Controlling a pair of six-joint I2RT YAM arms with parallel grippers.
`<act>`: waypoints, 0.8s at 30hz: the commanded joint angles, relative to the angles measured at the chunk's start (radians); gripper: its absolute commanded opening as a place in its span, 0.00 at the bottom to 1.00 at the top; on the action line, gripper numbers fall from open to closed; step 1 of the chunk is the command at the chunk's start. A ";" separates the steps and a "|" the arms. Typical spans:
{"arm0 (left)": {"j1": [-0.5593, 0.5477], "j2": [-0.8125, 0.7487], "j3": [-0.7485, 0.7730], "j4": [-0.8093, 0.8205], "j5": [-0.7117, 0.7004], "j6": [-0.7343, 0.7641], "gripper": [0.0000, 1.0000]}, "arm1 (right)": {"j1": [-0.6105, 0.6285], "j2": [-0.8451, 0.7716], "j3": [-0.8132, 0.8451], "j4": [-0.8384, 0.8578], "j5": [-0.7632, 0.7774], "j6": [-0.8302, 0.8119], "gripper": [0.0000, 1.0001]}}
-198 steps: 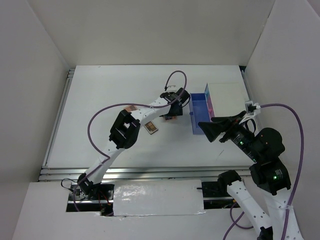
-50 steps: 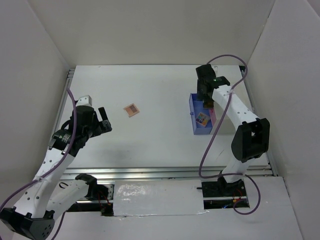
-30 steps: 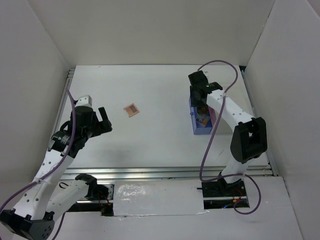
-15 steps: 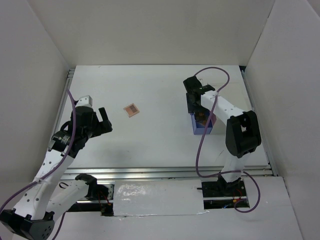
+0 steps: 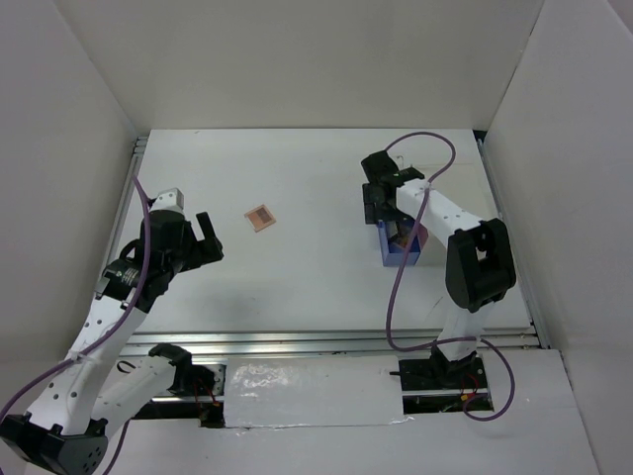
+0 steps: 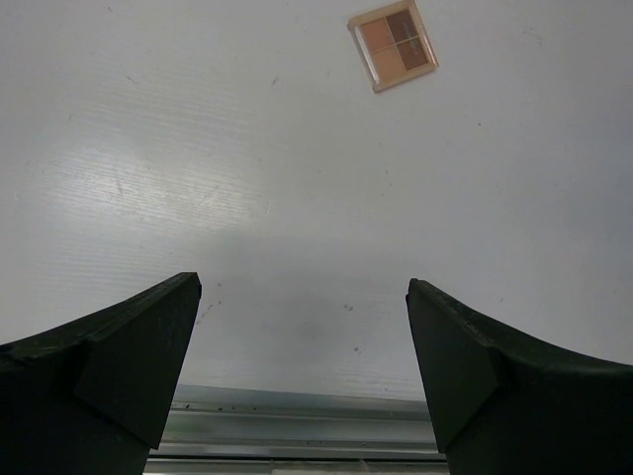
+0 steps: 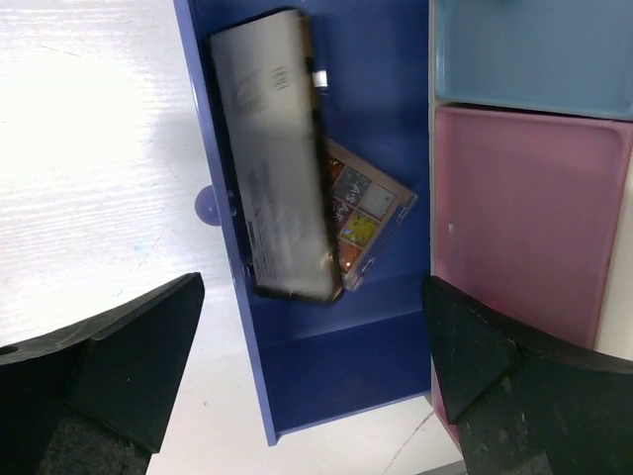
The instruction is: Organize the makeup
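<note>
One pinkish-brown eyeshadow palette [image 5: 260, 217] lies flat on the white table; it also shows in the left wrist view [image 6: 393, 45]. My left gripper [image 5: 203, 242] hovers open and empty to its near left [image 6: 302, 366]. My right gripper [image 5: 380, 206] is open and empty over the pulled-out dark blue drawer [image 5: 404, 253]. In the right wrist view [image 7: 312, 376] the drawer [image 7: 336, 376] holds a grey-lidded palette [image 7: 272, 158] leaning on its left wall and a colourful palette [image 7: 368, 206] under it. The bottles, lipstick and stick are out of view.
Beside the open drawer the box shows a shut pink drawer [image 7: 524, 208] and a light blue one [image 7: 534, 49]. A metal rail [image 6: 297, 430] runs along the table's near edge. White walls enclose the table on three sides.
My left arm has pulled back from the drawer to the left side. Two palettes left the table. My right gripper came down over the drawer and turned.
</note>
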 commanded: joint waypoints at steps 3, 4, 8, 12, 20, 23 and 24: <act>0.004 -0.010 0.001 0.030 0.016 0.023 0.99 | 0.016 -0.050 0.070 -0.028 -0.004 0.018 0.99; 0.004 -0.010 0.000 0.030 0.011 0.022 0.99 | 0.034 -0.057 0.077 -0.024 -0.018 0.022 0.99; 0.004 -0.012 0.007 0.011 -0.027 0.002 0.99 | 0.215 -0.012 0.184 -0.009 -0.043 0.042 0.99; 0.007 -0.033 0.020 -0.043 -0.154 -0.064 1.00 | 0.312 0.098 0.297 0.071 -0.210 0.074 1.00; 0.009 -0.082 0.006 -0.031 -0.172 -0.072 0.99 | 0.356 0.492 0.723 0.102 -0.536 0.064 1.00; 0.010 -0.053 0.014 -0.037 -0.161 -0.064 0.99 | 0.373 0.563 0.772 0.162 -0.560 0.018 1.00; 0.010 -0.048 0.014 -0.033 -0.149 -0.061 0.99 | 0.373 0.583 0.797 0.159 -0.564 0.013 1.00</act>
